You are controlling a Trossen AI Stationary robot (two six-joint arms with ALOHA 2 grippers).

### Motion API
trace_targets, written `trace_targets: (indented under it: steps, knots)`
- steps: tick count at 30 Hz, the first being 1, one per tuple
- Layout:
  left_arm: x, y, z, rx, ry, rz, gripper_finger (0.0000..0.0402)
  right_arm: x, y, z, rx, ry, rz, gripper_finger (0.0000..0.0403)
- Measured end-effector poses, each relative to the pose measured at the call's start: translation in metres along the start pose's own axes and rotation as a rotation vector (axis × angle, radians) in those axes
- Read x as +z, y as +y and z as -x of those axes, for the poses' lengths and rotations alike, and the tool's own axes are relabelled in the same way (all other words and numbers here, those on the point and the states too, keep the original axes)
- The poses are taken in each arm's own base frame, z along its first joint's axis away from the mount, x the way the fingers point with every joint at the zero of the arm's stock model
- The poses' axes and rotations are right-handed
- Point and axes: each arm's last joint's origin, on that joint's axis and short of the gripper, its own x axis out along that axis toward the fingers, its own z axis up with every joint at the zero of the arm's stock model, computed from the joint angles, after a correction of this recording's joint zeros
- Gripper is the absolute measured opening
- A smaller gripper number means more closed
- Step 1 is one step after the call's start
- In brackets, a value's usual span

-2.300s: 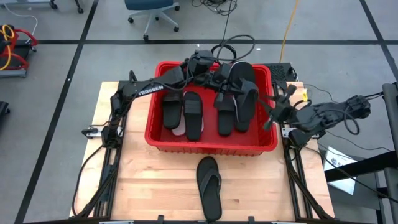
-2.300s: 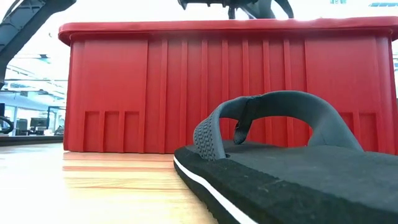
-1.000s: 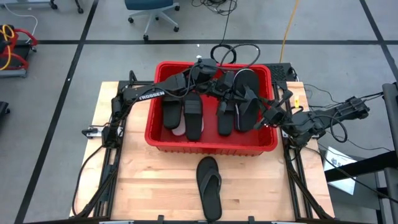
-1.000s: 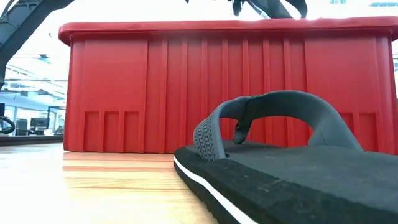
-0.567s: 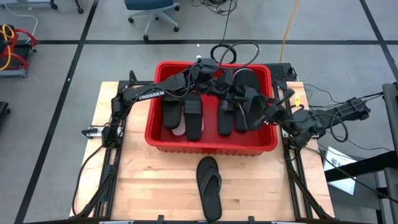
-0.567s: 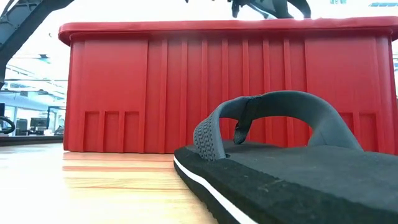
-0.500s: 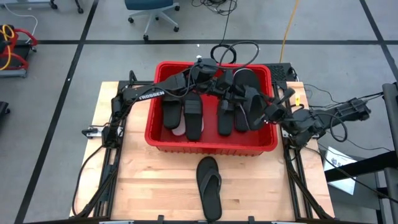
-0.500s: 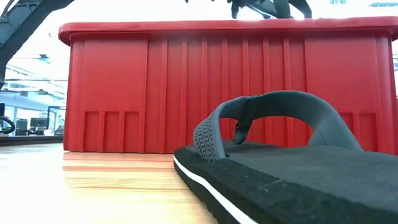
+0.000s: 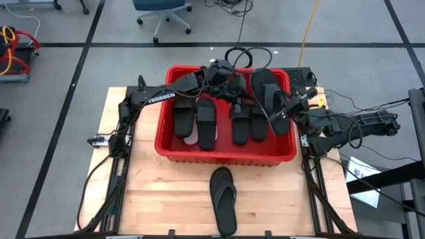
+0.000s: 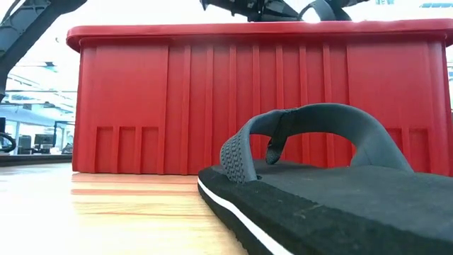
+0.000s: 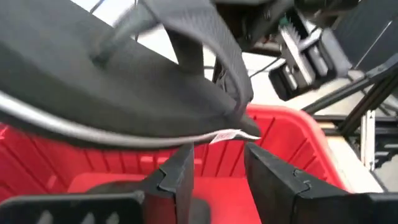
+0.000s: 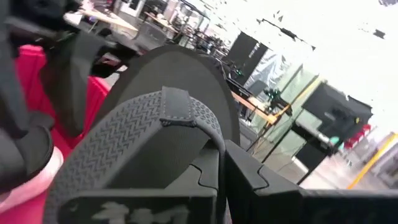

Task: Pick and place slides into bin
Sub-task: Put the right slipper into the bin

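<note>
Task mostly done: large rectangular red plastic bin (image 9: 169,145) with ribbed walls and thick rim sits at table centre toward 12 o'clock, holding several slides flat on its floor – two black wide-strap slides (image 9: 206,122) side by side at its 9 o'clock half, a bit of white slide (image 9: 190,137) showing beneath them, another black pair (image 9: 240,123) at centre

One black foam thong flip-flop (image 9: 223,197) with woven textured strap and thin white sole stripe lies alone on the pale wood table (image 9: 143,199) at 6 o'clock of the bin, just beside its wall, untouched – that one is left

A second black thong flip-flop (image 9: 271,97) hangs tilted over the bin's 2 o'clock corner, not yet lying flat; right gripper (image 9: 290,109) is clamped on its strap, seen close in the right wrist view as herringbone-textured strap (image 12: 134,146) between dark fingers

Left gripper (image 9: 232,88) hovers above the bin at 12 o'clock, fingers (image 11: 176,176) spread apart and holding nothing, the flip-flop's sole edge just above them

Judgement: release this one into the bin, then fetch the table one

Soles look soft matte foam, bin hard glossy plastic
</note>
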Motion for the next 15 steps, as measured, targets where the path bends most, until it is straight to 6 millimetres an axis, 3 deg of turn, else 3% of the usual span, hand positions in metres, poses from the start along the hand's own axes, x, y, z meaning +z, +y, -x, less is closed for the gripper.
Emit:
trace_targets:
  steps: [6,15]
  knots:
    - [0.010,-0.008,0.026,0.091,0.036,-0.066,0.0138,-0.001,0.000,-0.005,-0.026,0.017,-0.082,0.0000]
    - [0.041,-0.032,0.089,0.253,-0.008,-0.132,0.0138,-0.005,0.019,-0.016,-0.061,0.055,-0.262,0.0000]
